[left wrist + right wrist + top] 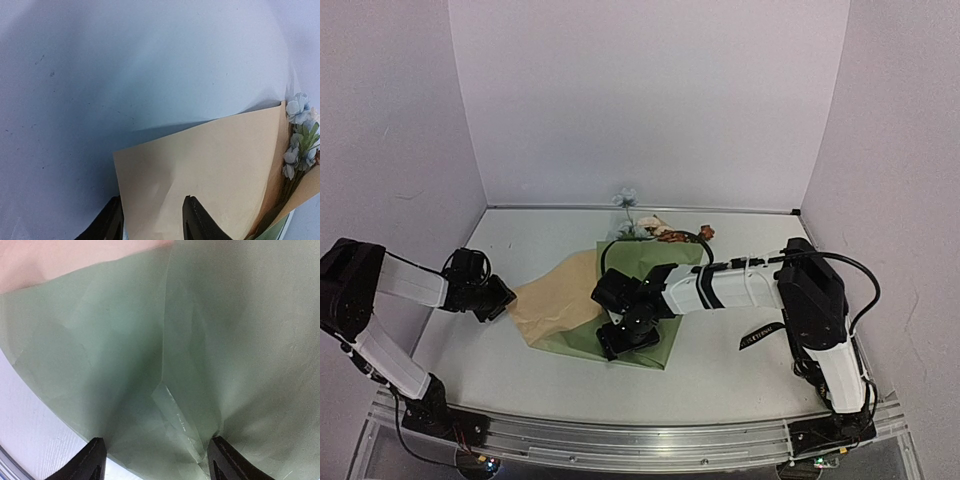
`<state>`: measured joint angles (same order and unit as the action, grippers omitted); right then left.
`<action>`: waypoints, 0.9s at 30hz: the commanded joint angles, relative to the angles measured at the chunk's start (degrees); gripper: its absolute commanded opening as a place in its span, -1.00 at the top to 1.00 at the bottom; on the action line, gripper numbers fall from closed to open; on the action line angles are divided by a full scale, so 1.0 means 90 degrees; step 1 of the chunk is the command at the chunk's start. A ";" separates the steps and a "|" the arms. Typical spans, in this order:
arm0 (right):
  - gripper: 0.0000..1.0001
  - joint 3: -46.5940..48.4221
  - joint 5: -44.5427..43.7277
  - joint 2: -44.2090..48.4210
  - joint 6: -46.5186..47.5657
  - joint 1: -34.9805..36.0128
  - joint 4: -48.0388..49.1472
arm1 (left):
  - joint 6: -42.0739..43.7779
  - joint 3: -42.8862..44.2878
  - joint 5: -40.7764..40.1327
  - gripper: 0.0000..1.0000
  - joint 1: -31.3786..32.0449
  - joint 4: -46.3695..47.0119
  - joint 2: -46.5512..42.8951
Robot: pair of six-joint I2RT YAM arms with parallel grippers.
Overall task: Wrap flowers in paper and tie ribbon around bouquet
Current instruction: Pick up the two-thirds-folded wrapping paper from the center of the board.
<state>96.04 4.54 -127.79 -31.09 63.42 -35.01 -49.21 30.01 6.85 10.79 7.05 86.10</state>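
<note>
The table carries every item. The paper lies directly beneath the right gripper, olive face up. One tan flap is turned over, and it extends outward to the left gripper. The right gripper's jaws are spread wide and hold nothing; they are stationed over the olive sheet beside a crease (contact cannot be confirmed, since the finger roots are cut off at the frame edge). The left gripper's jaws are partly apart, the tan corner lies across the gap, and no clamp on the sheet is evident. The flowers lie beyond the right gripper at the paper's far end, with the blooms projecting past the edge. The ribbon lies to the right of the right gripper, below the right arm and apart from the paper.

The step in hand is judged to be the first fold of the wrap: no cone is formed and the ribbon is not in use. The next move calls for the left gripper to close on the flap edge and carry it across the stems while the right gripper pins the sheet. The stems are largely hidden under the paper and arm, and only a short length of ribbon shows.
</note>
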 commanded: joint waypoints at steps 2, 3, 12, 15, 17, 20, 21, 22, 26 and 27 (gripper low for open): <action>-0.44 -0.0211 0.0064 -0.0359 -0.0033 0.0020 0.0058 | 0.0192 0.0136 0.0237 0.46 -0.0038 0.0537 0.0332; -0.44 -0.0222 0.0057 -0.0354 -0.0032 0.0021 0.0063 | 0.0202 0.0163 0.0209 0.55 -0.0037 0.0484 0.0296; -0.50 -0.0325 -0.0082 -0.0347 -0.0009 0.0019 0.0072 | 0.0585 0.1022 0.0341 1.00 -0.0030 -0.1175 -0.0807; -0.51 -0.0323 -0.0163 -0.0400 -0.0022 0.0028 0.0072 | 0.0648 0.1381 0.0654 1.00 -0.0035 -0.1727 -0.1037; -0.52 -0.0303 -0.0229 -0.0446 -0.0030 0.0033 0.0060 | 0.0621 0.1565 0.0898 0.99 -0.0033 -0.1953 -0.1182; -0.54 -0.0213 -0.0307 -0.0546 -0.0052 0.0066 -0.0005 | 0.0565 0.1802 0.1265 0.99 -0.0014 -0.2173 -0.1358; -0.55 -0.0166 -0.0321 -0.0590 -0.0073 0.0070 -0.0040 | 0.0548 0.1876 0.1406 1.00 0.0003 -0.2184 -0.1398; -0.55 -0.0116 -0.0327 -0.0634 -0.0095 0.0068 -0.0077 | 0.0534 0.1951 0.1530 1.00 0.0026 -0.2194 -0.1420; -0.56 0.0088 -0.0338 -0.0818 -0.0187 0.0080 -0.0200 | 0.0605 0.2404 0.1857 0.99 0.0302 -0.2251 -0.1260; -0.57 0.0140 -0.0338 -0.0865 -0.0203 0.0082 -0.0239 | 0.0618 0.2541 0.1909 0.99 0.0407 -0.2285 -0.1170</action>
<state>97.38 1.41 -129.25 -31.42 64.18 -32.68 -44.88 46.67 19.48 11.59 -12.00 75.07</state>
